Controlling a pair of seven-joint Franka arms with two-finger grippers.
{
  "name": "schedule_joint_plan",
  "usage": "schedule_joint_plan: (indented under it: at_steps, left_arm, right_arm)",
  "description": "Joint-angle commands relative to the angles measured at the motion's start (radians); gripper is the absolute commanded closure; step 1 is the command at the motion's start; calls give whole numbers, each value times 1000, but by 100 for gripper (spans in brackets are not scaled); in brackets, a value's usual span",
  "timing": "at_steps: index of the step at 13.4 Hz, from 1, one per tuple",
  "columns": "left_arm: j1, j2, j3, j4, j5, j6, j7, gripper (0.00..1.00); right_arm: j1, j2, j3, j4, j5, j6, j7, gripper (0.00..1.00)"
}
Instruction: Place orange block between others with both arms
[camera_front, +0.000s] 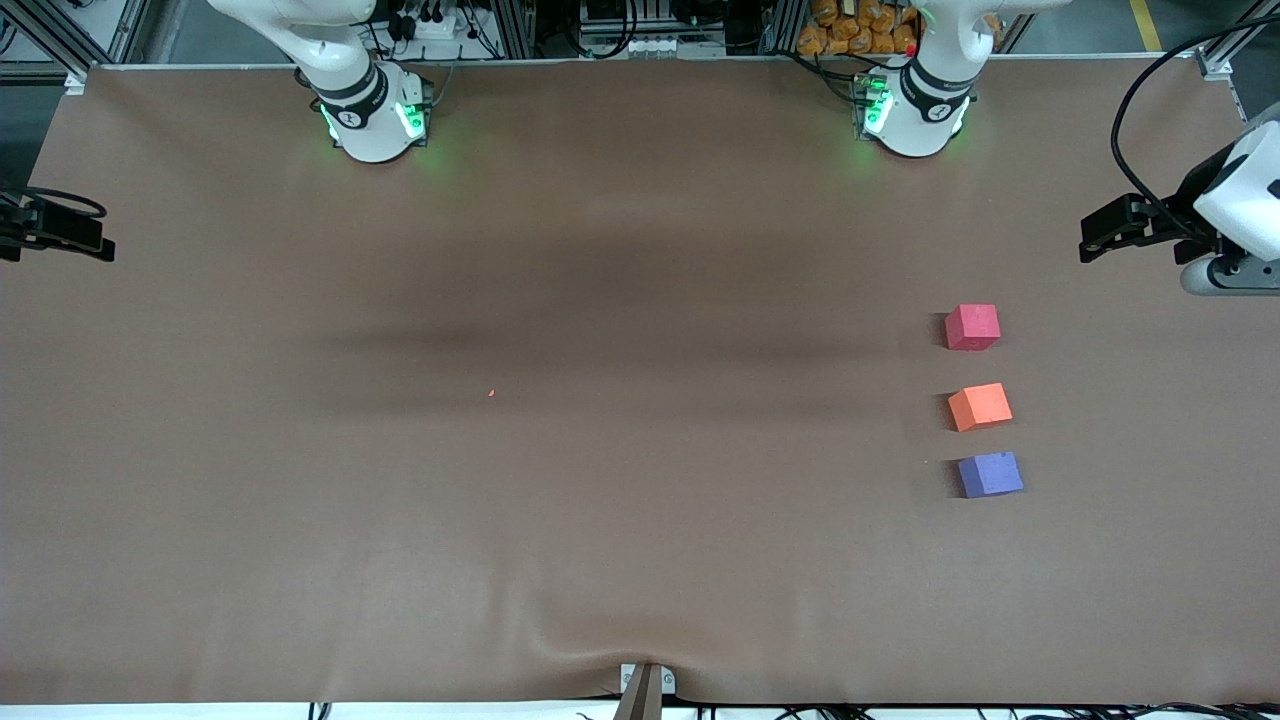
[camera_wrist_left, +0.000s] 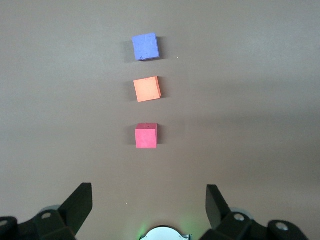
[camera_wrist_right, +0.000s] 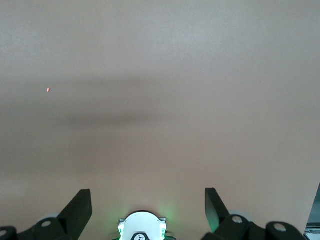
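The orange block (camera_front: 980, 406) (camera_wrist_left: 147, 89) sits on the brown table toward the left arm's end. It lies in a straight row between the others: the red-pink cube (camera_front: 972, 327) (camera_wrist_left: 146, 136), farther from the front camera, and the purple-blue cube (camera_front: 990, 474) (camera_wrist_left: 146, 47), nearer to it. Small gaps separate the three. My left gripper (camera_wrist_left: 149, 186) hangs open and empty high over the table, touching no block. My right gripper (camera_wrist_right: 147, 190) is open and empty too, high over bare table. Both grippers show in the front view.
Both white green-lit bases (camera_front: 375, 120) (camera_front: 915, 115) stand along the table's edge farthest from the front camera. My black right gripper juts in at the right arm's end, my left gripper and its white-and-black wrist (camera_front: 1200, 225) at the left arm's end. A tiny orange speck (camera_front: 491, 393) lies mid-table.
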Motion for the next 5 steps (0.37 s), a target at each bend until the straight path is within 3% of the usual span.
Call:
schedule_joint_plan:
  at_steps: [1,5]
  left_arm:
    - [-8,4,-2,27,20,-10,21,0]
    - [-12,13,-1,37,22,-8,57,0]
  right_arm:
    - [5,-3,1,5,-14,-13,-8,0]
    - [5,-1,1,4,-14,-13,-7,0]
